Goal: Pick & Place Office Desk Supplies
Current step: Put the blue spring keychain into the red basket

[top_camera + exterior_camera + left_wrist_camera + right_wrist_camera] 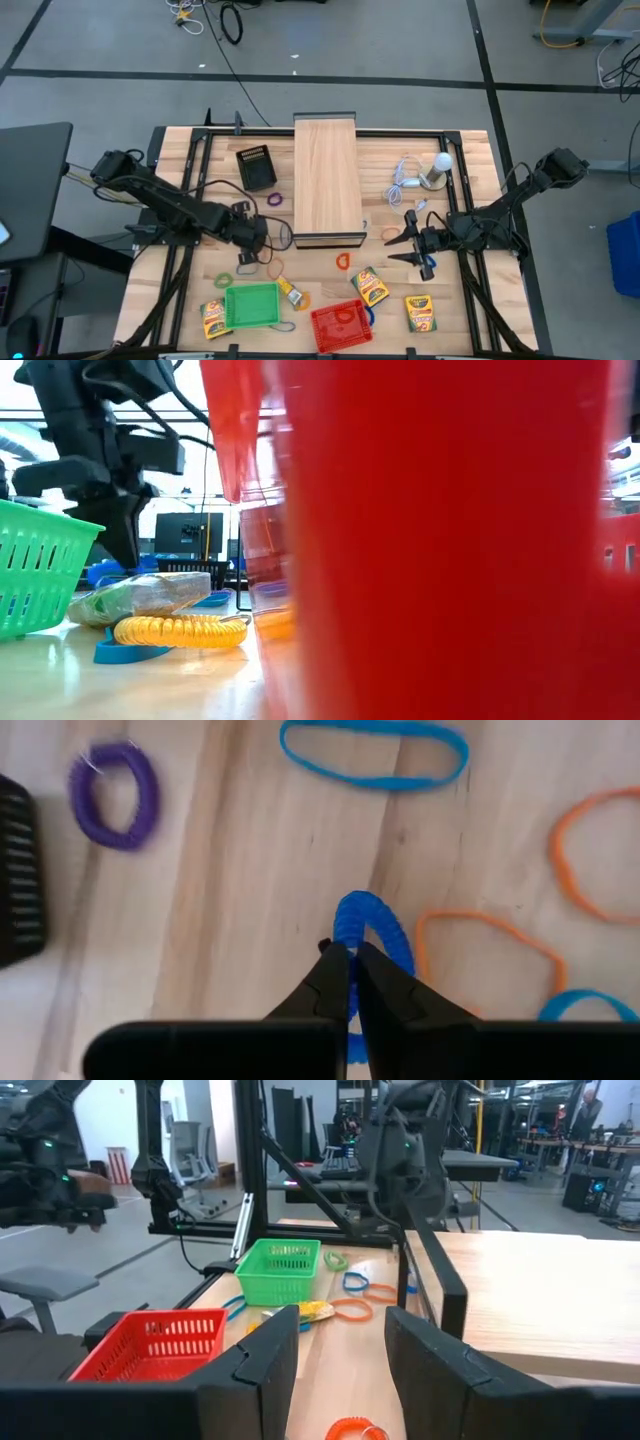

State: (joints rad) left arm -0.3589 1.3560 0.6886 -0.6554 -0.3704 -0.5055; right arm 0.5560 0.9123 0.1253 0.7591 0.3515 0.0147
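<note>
Desk (pixel 470 160): pale wooden top, viewed from above; far edge toward the room, near edge carries the baskets.

Left gripper (pixel 350 960): low over the left-centre of the desk, beside the long wooden box (pixel 327 175). Fingers pinched together on the rim of a blue coiled loop (pixel 372 925), which hangs above the wood. Around it in the left wrist view: a flat blue loop (pixel 375 753), a purple coiled loop (pixel 113 795), two orange loops (pixel 490 945), each apart from the held one.

Right gripper (pixel 340 1345): right-centre of the desk, near the box's near right corner. Fingers parted, nothing between them. An orange coiled loop (pixel 352 1430) lies on the desk just ahead of it.

Near edge: green basket (pixel 252 306) left of centre, red basket (pixel 340 325) a short gap to its right. Crayon boxes: one (pixel 213 318) just left of the green basket, one (pixel 370 287) just beyond the red basket's right corner, one (pixel 420 313) toward the near right corner.

Low view: yellow coiled loop (pixel 180 630) on the desk beside the green basket; the red basket wall fills most of the frame.

Far right: white bulb with coiled cable (pixel 425 172).
</note>
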